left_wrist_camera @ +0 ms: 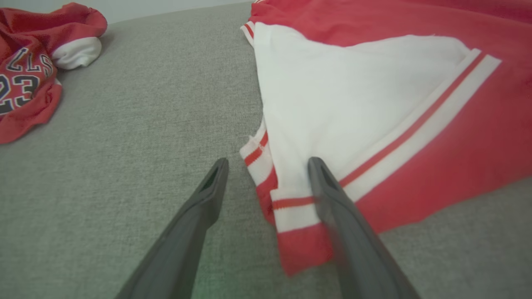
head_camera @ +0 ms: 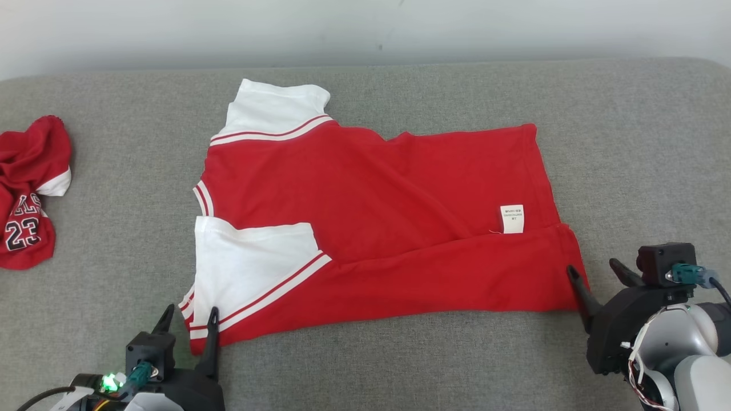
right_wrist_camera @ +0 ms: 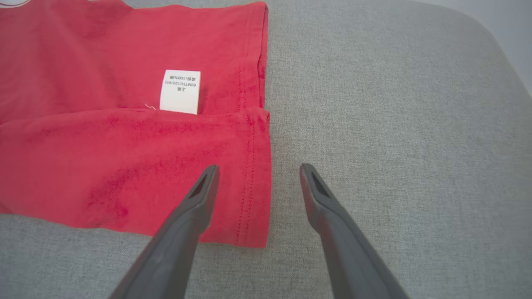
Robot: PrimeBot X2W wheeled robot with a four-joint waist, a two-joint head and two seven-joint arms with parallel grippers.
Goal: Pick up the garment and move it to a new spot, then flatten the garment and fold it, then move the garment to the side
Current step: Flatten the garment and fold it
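Note:
The garment [head_camera: 371, 217] is a red T-shirt with white sleeves and red-striped trim, lying inside out and spread flat on the grey cushion, its near long edge folded over. A white care label [head_camera: 511, 219] shows near its right hem. My left gripper [head_camera: 188, 315] stands open at the near left corner, straddling the sleeve cuff [left_wrist_camera: 286, 207] in the left wrist view. My right gripper [head_camera: 594, 273] is open at the near right corner, its fingers either side of the hem [right_wrist_camera: 253, 182] with nothing pinched between them.
A second red garment [head_camera: 28, 194] with "23" printed on it lies crumpled at the far left of the cushion [head_camera: 628, 142]. A pale wall runs behind the cushion's back edge. Bare grey fabric lies to the right of the T-shirt and in front of it.

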